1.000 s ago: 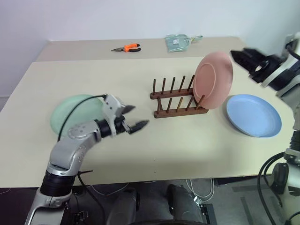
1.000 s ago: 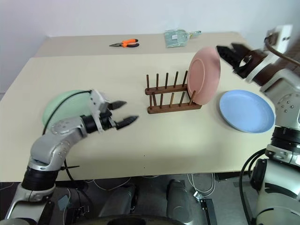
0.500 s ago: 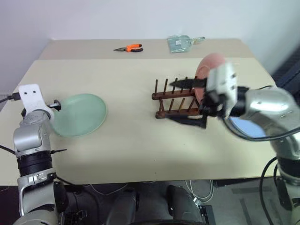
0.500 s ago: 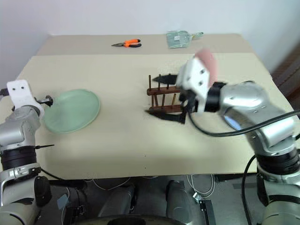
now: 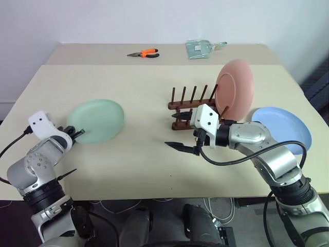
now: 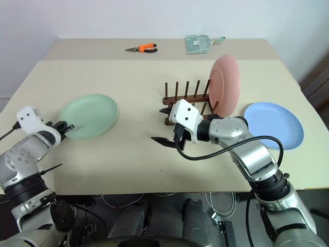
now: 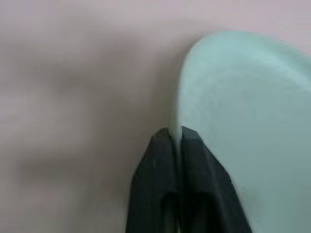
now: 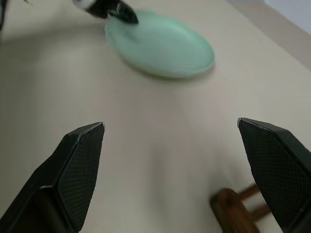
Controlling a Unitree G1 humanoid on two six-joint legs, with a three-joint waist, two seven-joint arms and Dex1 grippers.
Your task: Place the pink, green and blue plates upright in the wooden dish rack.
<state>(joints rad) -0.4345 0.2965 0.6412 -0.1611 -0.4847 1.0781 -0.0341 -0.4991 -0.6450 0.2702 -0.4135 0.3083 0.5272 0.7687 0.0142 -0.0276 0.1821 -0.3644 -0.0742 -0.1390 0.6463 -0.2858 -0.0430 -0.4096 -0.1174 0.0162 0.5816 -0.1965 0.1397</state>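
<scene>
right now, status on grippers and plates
Left gripper shut on green plate rim. Right gripper open, empty, before rack. Pink plate racked; blue plate flat.

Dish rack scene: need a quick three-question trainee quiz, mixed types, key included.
1. True or false: the pink plate stands upright in the wooden dish rack.
2. Which plate does the left hand pinch by its rim? A) blue plate B) green plate C) pink
3. Fill in: the right hand, beside the rack, is ____ (open/shut).

Key: 1 true; 2 B; 3 open.
</scene>
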